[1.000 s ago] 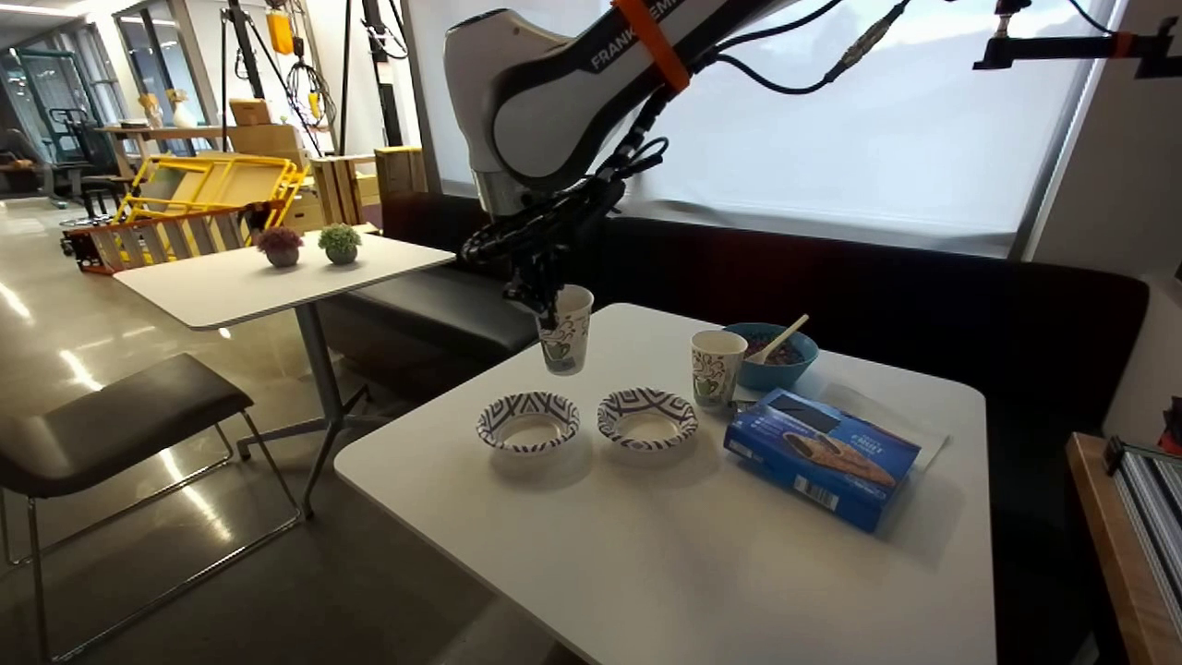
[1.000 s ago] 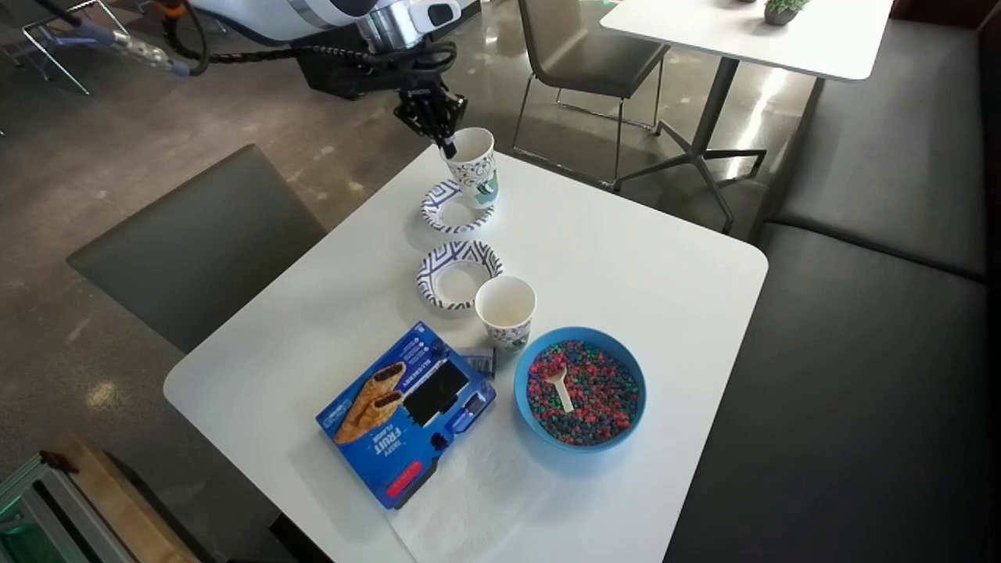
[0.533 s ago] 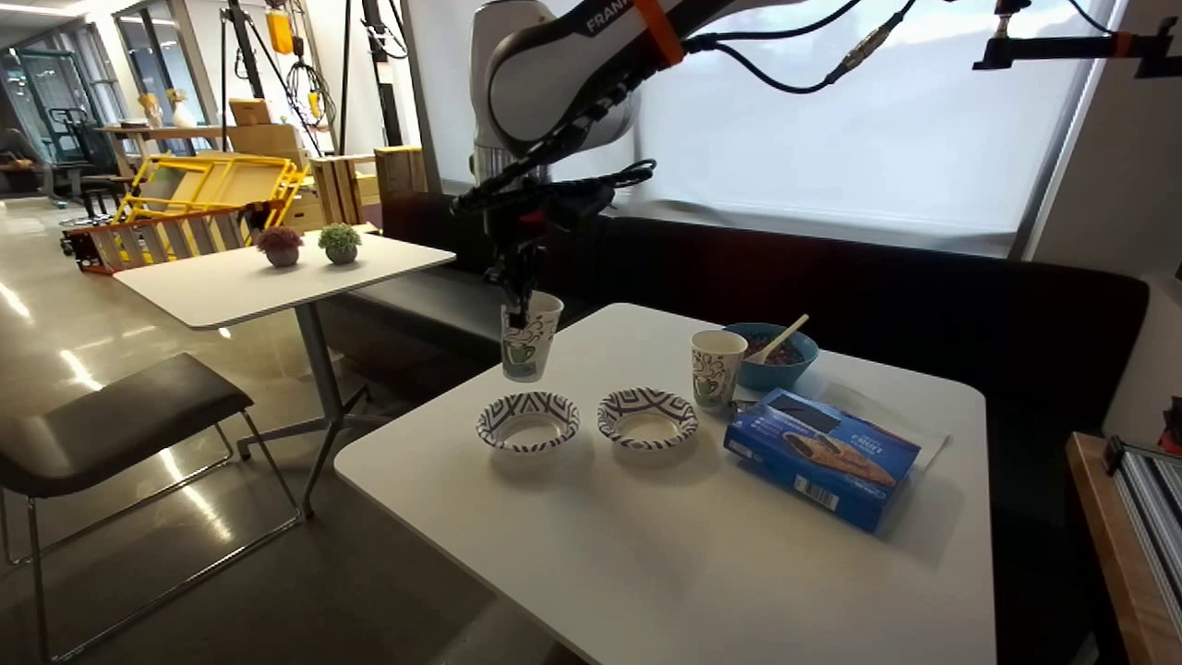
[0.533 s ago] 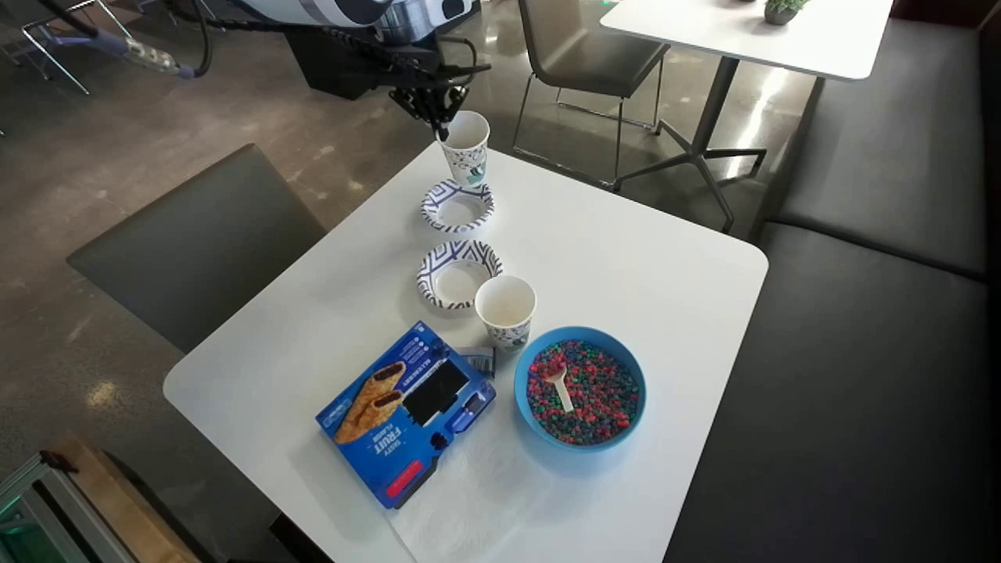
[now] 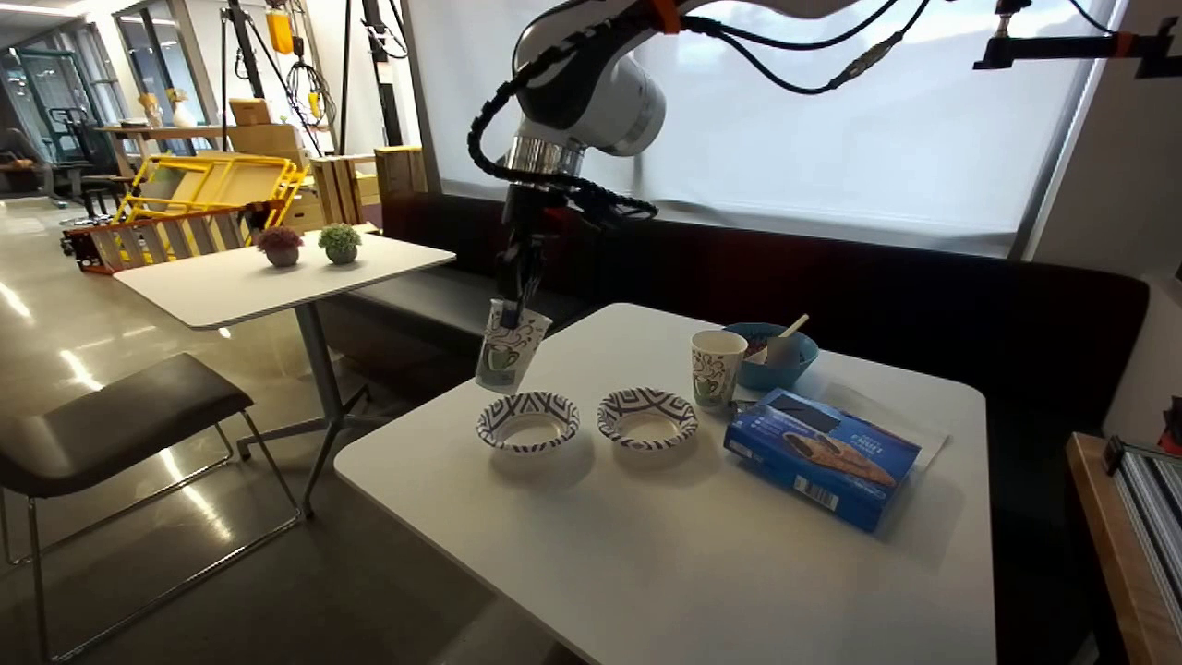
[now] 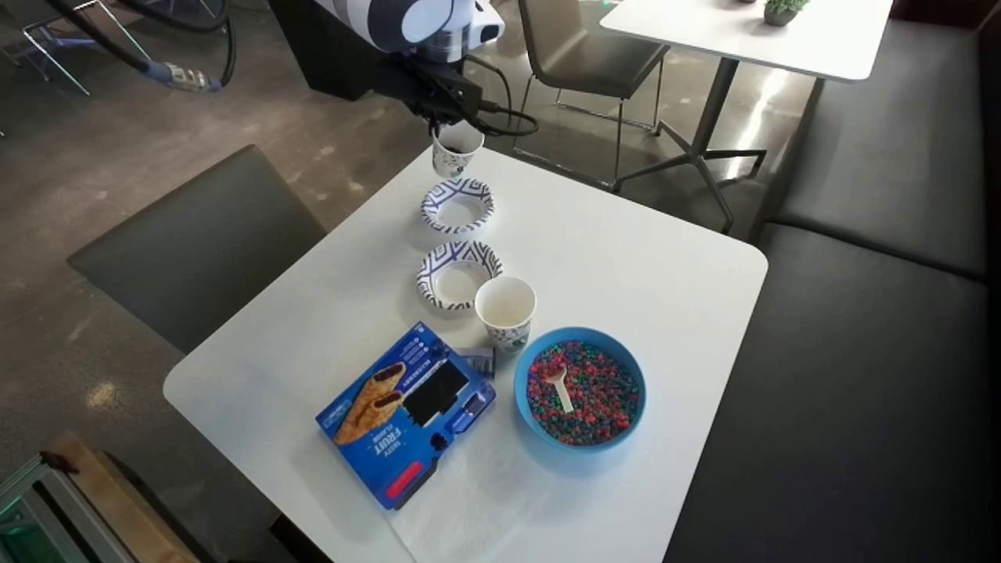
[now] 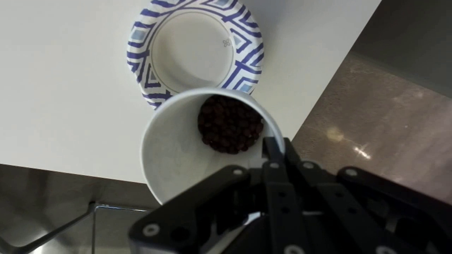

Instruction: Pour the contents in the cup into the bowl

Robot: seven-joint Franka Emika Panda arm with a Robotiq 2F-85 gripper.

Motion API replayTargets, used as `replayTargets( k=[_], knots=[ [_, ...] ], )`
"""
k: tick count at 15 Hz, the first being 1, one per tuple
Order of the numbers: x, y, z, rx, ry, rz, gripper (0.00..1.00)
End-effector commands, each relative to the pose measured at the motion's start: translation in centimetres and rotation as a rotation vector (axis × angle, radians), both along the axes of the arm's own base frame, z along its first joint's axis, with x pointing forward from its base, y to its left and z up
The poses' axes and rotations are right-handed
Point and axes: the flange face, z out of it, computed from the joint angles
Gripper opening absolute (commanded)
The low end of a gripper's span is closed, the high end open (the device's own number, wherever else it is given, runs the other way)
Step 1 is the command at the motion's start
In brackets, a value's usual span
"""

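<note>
While the jaws clamp the cup [image 5: 504, 360], tilted near the bowl [image 7: 194, 51], its lip should sit over the bowl's middle before the dark contents [image 7: 229, 124] are tipped slowly.

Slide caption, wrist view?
Black gripper clamping a tapered white paper cup by the rim, brown bean-like pieces inside, round blue-patterned white bowl partly hidden behind.

A paper cup [image 6: 451, 163] held over the far corner of the table [image 6: 649, 258]

The gripper [image 6: 435, 132] clasps it at the rim. Nearer stand a patterned bowl [image 6: 458, 209], a twin bowl [image 6: 457, 277], a second cup [image 6: 506, 311] and a blue bowl [image 6: 522, 391] of multicoloured pellets [image 6: 594, 383]; a pastry box [image 6: 391, 438] lies near left.
</note>
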Motion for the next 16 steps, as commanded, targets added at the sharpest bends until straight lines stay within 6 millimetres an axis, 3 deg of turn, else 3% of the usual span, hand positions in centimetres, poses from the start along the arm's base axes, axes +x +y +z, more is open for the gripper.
replayTargets(
  k=[1, 8, 16],
  knots=[
    [-0.1, -1.8, -1.9, 0.157, -0.009, 0.063, 0.01],
    [-0.6, -4.9, -5.6, 0.381, -0.022, 0.162, 0.01],
    [-1.0, -6.2, -8.0, 0.560, -0.018, 0.266, 0.01]
  ],
)
